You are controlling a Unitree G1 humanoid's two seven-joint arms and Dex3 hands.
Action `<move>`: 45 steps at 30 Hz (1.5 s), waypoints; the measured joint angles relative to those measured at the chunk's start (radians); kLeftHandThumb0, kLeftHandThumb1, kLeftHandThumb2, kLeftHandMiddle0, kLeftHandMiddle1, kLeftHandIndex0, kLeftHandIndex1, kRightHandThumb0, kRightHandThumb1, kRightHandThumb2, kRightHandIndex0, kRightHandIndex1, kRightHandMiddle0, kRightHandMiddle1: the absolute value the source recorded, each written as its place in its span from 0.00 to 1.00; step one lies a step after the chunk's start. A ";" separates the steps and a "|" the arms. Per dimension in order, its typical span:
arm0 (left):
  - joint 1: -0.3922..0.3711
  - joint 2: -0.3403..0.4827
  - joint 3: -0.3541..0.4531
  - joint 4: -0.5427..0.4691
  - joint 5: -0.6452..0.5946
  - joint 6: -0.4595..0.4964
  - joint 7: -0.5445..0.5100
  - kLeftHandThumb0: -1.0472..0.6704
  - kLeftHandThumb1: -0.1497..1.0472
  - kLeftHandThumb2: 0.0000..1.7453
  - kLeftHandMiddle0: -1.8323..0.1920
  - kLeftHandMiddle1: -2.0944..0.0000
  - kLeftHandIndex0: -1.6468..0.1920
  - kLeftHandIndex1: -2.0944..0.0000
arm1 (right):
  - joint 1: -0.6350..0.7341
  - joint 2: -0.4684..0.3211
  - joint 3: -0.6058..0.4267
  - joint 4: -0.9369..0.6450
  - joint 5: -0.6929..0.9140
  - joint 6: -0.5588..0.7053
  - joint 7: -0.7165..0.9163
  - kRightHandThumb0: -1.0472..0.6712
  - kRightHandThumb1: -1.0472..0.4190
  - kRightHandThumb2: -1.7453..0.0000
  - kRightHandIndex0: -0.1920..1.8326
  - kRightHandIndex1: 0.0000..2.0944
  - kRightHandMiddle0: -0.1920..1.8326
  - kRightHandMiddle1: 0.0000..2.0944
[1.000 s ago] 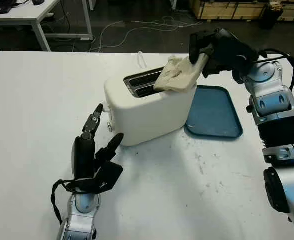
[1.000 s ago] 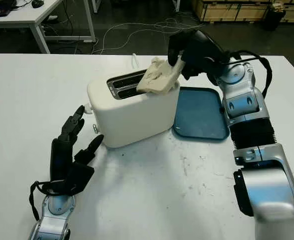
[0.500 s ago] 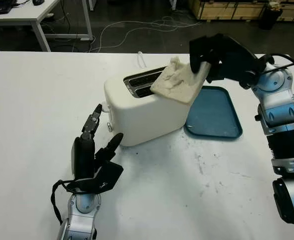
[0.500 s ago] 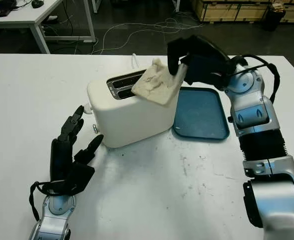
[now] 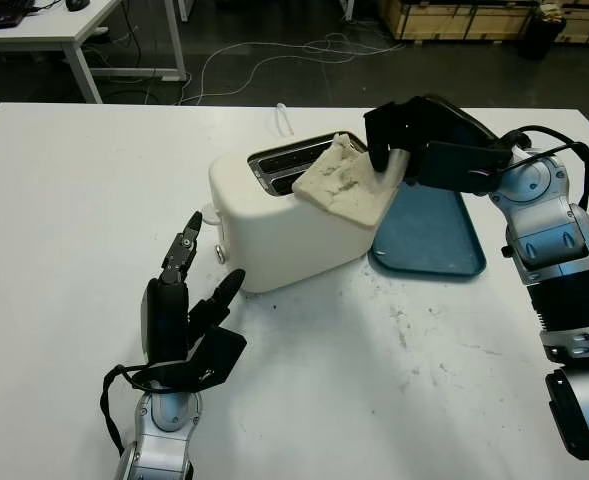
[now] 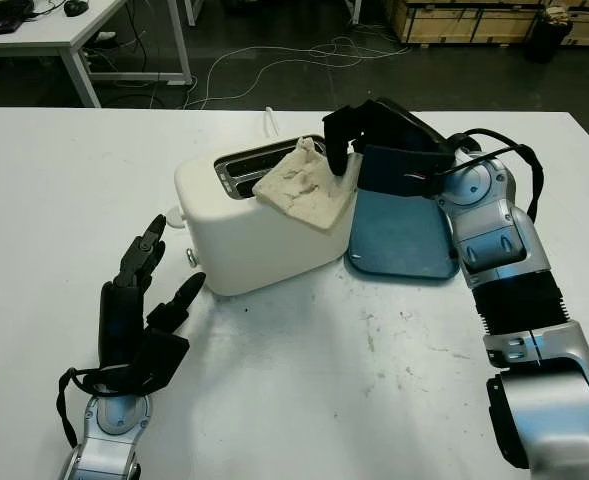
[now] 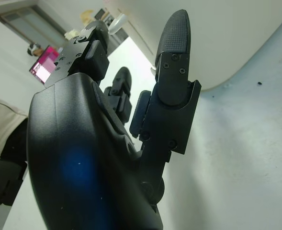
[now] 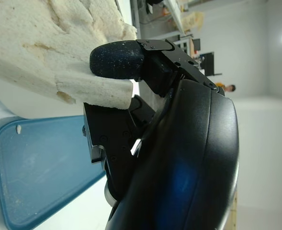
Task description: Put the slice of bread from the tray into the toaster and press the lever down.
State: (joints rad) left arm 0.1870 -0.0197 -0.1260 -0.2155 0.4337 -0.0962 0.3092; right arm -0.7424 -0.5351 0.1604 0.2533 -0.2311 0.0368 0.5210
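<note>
Left hand: the left hand (image 5: pixel 187 318) is nearest the camera, above the white table (image 5: pixel 74 220) just in front of the toaster's near end. It is open and holds nothing, its fingertips pointing up toward the toaster.

Lever: a small knob (image 5: pixel 220 254) shows on the toaster's near end face, close to the left hand's fingertips. I judge this to be the lever to press, though it is too small to be sure.

Toaster: the white toaster (image 5: pixel 289 215) stands mid-table with two dark slots (image 5: pixel 289 160) on top, set at an angle to the table edge.

Bread: the slice of bread (image 5: pixel 347 187) is off the tray and lies tilted over the toaster's right top edge, its upper corner near the slots, its lower part hanging over the side wall. It is not in a slot.

Right hand: the right hand (image 6: pixel 349 140) is clamped on the slice's far upper edge; in the right wrist view a fingertip (image 8: pixel 117 60) presses into the crumb.

Tray: the blue tray (image 5: pixel 444 250) lies just beyond and right of the toaster, with a few crumbs on it.

Doing the step well: in my judgement the slice needs turning upright, its lower edge lifted clear of the toaster's rim and lined up along a slot before release. The crumb looks soft, so a gentle pinch should avoid tearing. The left hand seems well placed for the lever afterwards.
</note>
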 measured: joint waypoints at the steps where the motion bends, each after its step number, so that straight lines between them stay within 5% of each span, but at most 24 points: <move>1: 0.000 -0.001 -0.001 0.000 0.000 0.000 0.000 0.23 0.89 0.13 0.68 0.98 0.71 1.00 | 0.000 0.010 -0.004 0.000 0.003 0.012 -0.003 0.44 0.09 0.85 0.59 0.83 0.49 0.83; 13: 0.008 -0.011 -0.010 -0.003 0.014 0.002 0.003 0.21 0.89 0.14 0.68 0.98 0.70 1.00 | -0.058 0.143 -0.052 0.125 0.011 0.034 -0.188 0.42 0.09 0.84 0.62 0.83 0.55 0.80; 26: 0.009 -0.011 -0.006 -0.003 0.012 0.003 0.002 0.22 0.89 0.14 0.69 0.98 0.71 1.00 | -0.102 0.127 -0.040 0.247 -0.007 -0.063 -0.199 0.41 0.09 0.89 0.59 0.81 0.52 0.76; 29: 0.009 -0.011 -0.005 -0.004 0.012 0.004 0.002 0.22 0.89 0.14 0.68 0.98 0.71 1.00 | -0.102 0.078 0.015 0.219 -0.073 -0.075 -0.156 0.31 0.09 0.97 0.51 0.73 0.48 0.63; 31: 0.009 -0.011 -0.005 -0.009 0.013 0.009 0.001 0.22 0.89 0.14 0.68 0.98 0.71 1.00 | -0.102 0.034 0.055 0.188 -0.128 -0.115 -0.128 0.27 0.09 0.99 0.42 0.62 0.47 0.43; 33: 0.009 -0.011 -0.004 -0.016 0.013 0.013 -0.001 0.22 0.89 0.14 0.68 0.98 0.71 1.00 | -0.102 -0.012 0.084 0.156 -0.166 -0.169 -0.106 0.26 0.13 1.00 0.28 0.62 0.47 0.23; 35: 0.009 -0.011 -0.004 -0.020 0.013 0.014 -0.001 0.22 0.89 0.14 0.68 0.98 0.71 1.00 | -0.102 -0.047 0.106 0.134 -0.204 -0.233 -0.102 0.27 0.16 1.00 0.21 0.59 0.47 0.12; 45: 0.008 -0.010 0.000 -0.020 0.013 0.016 -0.005 0.22 0.89 0.14 0.68 0.98 0.71 1.00 | -0.083 -0.133 0.148 0.041 -0.420 -0.401 -0.186 0.26 0.20 1.00 0.10 0.39 0.38 0.00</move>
State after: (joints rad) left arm 0.1947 -0.0293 -0.1257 -0.2358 0.4465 -0.0805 0.3038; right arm -0.8256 -0.6684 0.3080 0.2948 -0.6506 -0.3641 0.3349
